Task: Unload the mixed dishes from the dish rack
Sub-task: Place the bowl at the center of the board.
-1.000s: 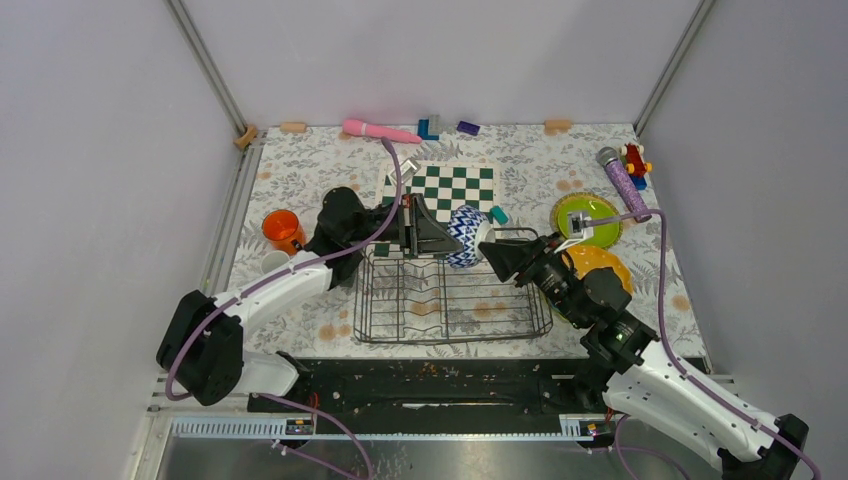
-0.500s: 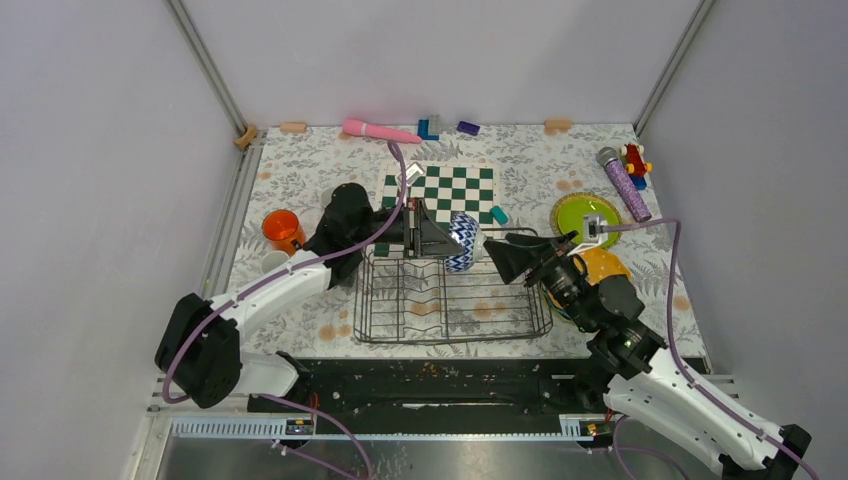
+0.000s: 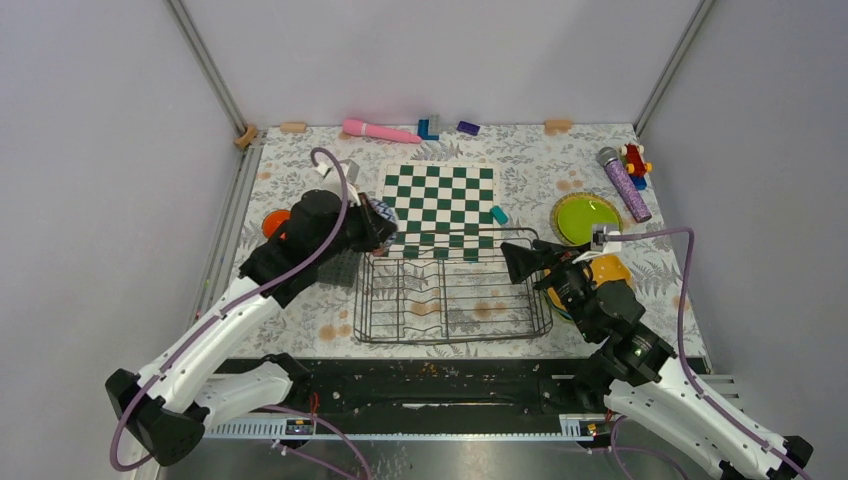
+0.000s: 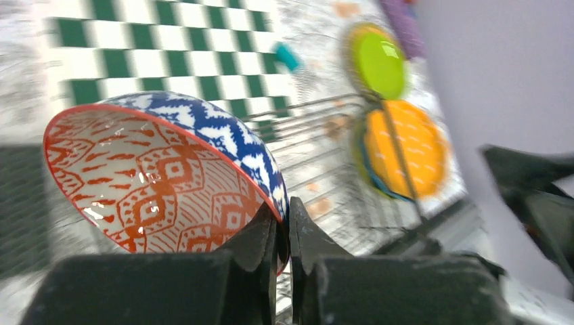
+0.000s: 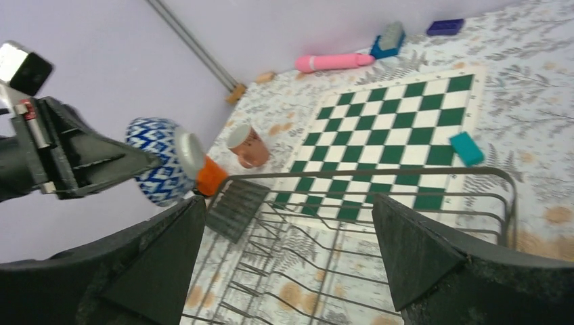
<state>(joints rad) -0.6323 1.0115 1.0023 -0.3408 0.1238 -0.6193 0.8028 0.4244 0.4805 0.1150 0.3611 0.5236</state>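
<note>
Floral-print tabletop (image 3: 290,170) with lilac walls on three sides, that's your workspace. Your left gripper (image 4: 283,220) is pinched tight on the rim of the blue-and-white patterned bowl (image 4: 169,169). One finger sits on the red-patterned inside and the other on the outside. The bowl is tipped on its side and held up off the table. From the top camera it's outside the dish rack (image 3: 452,338), just past the rack's far-left corner.

Your right gripper (image 3: 512,262) is spread wide open, nothing between the fingers. It hangs over the rack's far-right corner and points left across the wires. Its wrist cam looks straight across the rack at the bowl.

Moving outward from there:
- The green-and-white chessboard (image 3: 440,195) lies right behind the rack's far edge, and a small teal block (image 3: 499,214) sits off the rack's far-right corner.
- The yellow-orange plate (image 3: 612,268) is just right of the rack, partly hidden under your right arm. The left wrist cam is blurry, but it looks like a teal plate (image 4: 359,162) is showing its rim underneath.
- The lime green plate (image 3: 586,218) lies flat on the table, right of the rack and a bit farther back.
- The dark grey mat (image 5: 237,206) is just beside the rack's far-left corner. The orange cup (image 5: 211,177) and pink mug (image 5: 247,145) sit left of the rack, beyond the mat.
- A pink wand (image 3: 380,130) lies by the back wall, well behind the rack, and a purple glitter microphone (image 3: 623,183) is well off to the rack's far right.
</note>
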